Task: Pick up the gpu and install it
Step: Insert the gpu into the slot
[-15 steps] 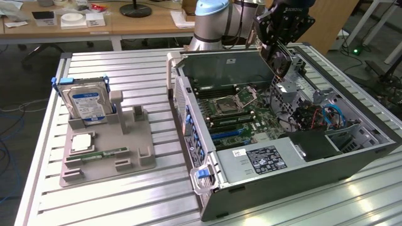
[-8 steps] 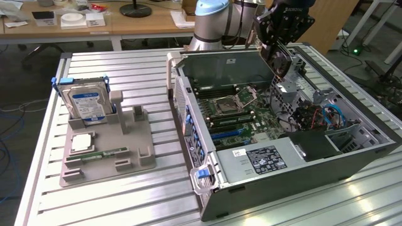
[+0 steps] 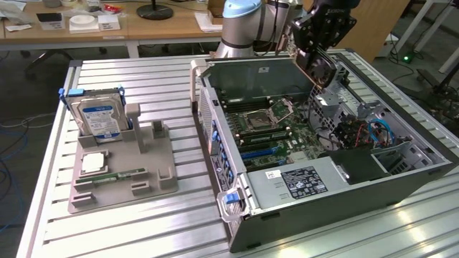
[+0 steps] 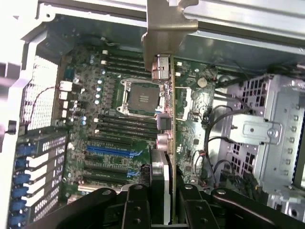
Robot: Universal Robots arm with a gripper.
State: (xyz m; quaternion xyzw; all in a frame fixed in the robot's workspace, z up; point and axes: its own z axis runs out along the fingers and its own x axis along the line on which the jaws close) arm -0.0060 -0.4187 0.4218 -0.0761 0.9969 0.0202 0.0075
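The gpu (image 3: 321, 65) hangs tilted over the open computer case (image 3: 358, 201), above the back of the motherboard (image 3: 276, 131). My gripper (image 3: 315, 51) is shut on it from above. In the wrist view the gpu (image 4: 163, 119) appears edge-on, its silver bracket (image 4: 164, 28) pointing away from the camera and its green board edge running between the black fingers (image 4: 136, 205). My gripper (image 4: 162, 207) clamps the card's near end. Beneath the card lie the CPU socket (image 4: 140, 98) and the blue expansion slots (image 4: 112, 151).
A drive cage (image 4: 267, 138) and loose cables (image 3: 358, 131) crowd the case beside the card. The power supply (image 3: 301, 183) fills the near corner. On the exterior view's left a grey fixture (image 3: 150, 150) holds a hard drive (image 3: 100, 121) and a memory stick (image 3: 118, 176).
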